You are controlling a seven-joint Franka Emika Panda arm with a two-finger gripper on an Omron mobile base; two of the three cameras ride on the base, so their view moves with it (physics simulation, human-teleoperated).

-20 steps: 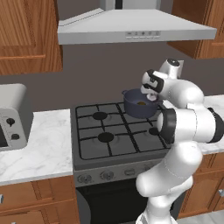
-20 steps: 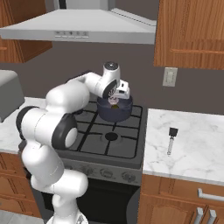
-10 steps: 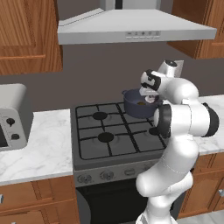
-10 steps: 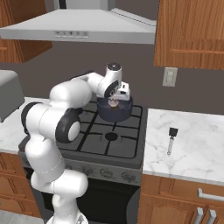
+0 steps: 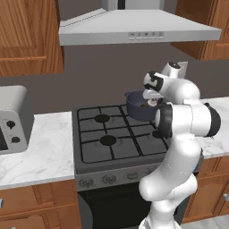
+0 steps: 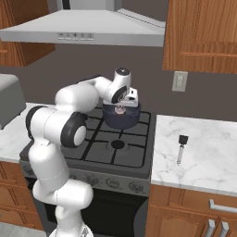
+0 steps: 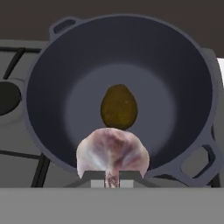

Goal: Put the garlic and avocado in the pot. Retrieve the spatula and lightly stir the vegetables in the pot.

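Pincer (image 7: 112,178) clenched on the garlic (image 7: 113,153), hanging right above the pot (image 7: 52,131) on the stove (image 6: 104,150), avocado (image 7: 118,107) lying in the pot just below the pincer, spatula (image 6: 180,149) far off to its right on the desk (image 6: 208,157)

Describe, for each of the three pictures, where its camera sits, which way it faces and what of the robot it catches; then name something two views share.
Left base view: behind the arm's left, facing the stove; arm rises lower right, over the pot.
Right base view: behind its right, same stove; arm lower left, spatula on the counter.
Hand view: on the hand, looking into the pot; gripper holds the garlic above the avocado.
Shared: pot.
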